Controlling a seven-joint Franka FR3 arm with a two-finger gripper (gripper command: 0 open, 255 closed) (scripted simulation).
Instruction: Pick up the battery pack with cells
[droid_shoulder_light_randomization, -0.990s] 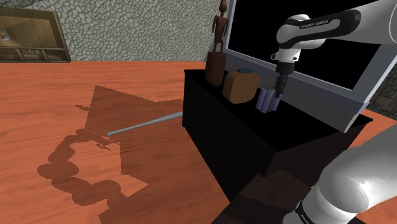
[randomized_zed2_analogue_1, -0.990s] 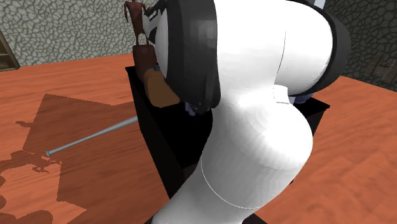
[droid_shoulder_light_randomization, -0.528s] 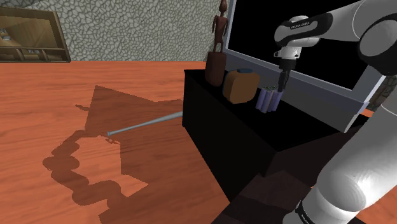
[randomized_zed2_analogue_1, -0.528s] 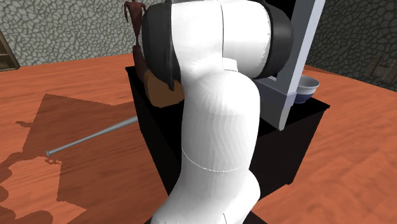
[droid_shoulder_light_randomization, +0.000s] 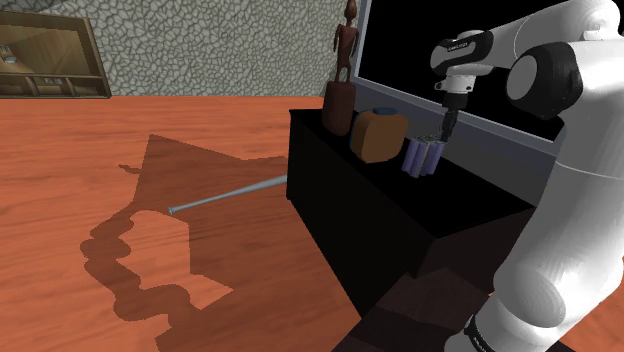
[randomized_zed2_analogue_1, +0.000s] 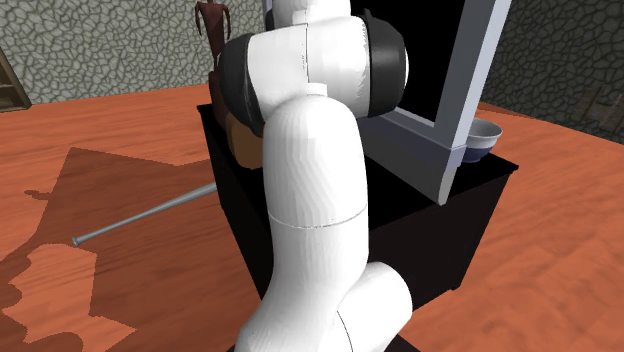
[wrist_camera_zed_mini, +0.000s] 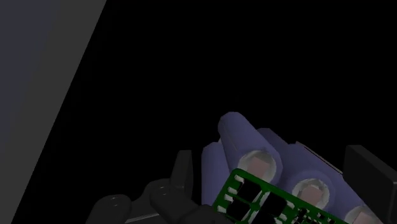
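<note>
The battery pack (droid_shoulder_light_randomization: 421, 157), a bundle of purple cells with a green circuit board on one end, lies on top of the black cabinet (droid_shoulder_light_randomization: 370, 215). My black gripper (droid_shoulder_light_randomization: 446, 130) hangs from the white arm just above the pack's far end. In the wrist view the pack (wrist_camera_zed_mini: 254, 162) sits between the two fingers, and the gripper (wrist_camera_zed_mini: 273, 156) is open with its fingers apart on either side of the cells. I cannot tell whether a finger touches the pack. The pack still rests on the cabinet.
An orange-brown box (droid_shoulder_light_randomization: 378, 135) and a dark carved figure (droid_shoulder_light_randomization: 343, 75) stand beside the pack. A grey-framed black screen (droid_shoulder_light_randomization: 500, 95) rises right behind it. A grey bowl (randomized_zed2_analogue_1: 483, 136) sits on the cabinet behind the screen. A metal rod (droid_shoulder_light_randomization: 228, 194) lies on the wooden floor.
The arm's upper links have swung towards the shoulder view's left, uncovering the screen and bowl in the second exterior view. The gripper has stayed over the pack, shifting slightly up and right, fingers unchanged.
</note>
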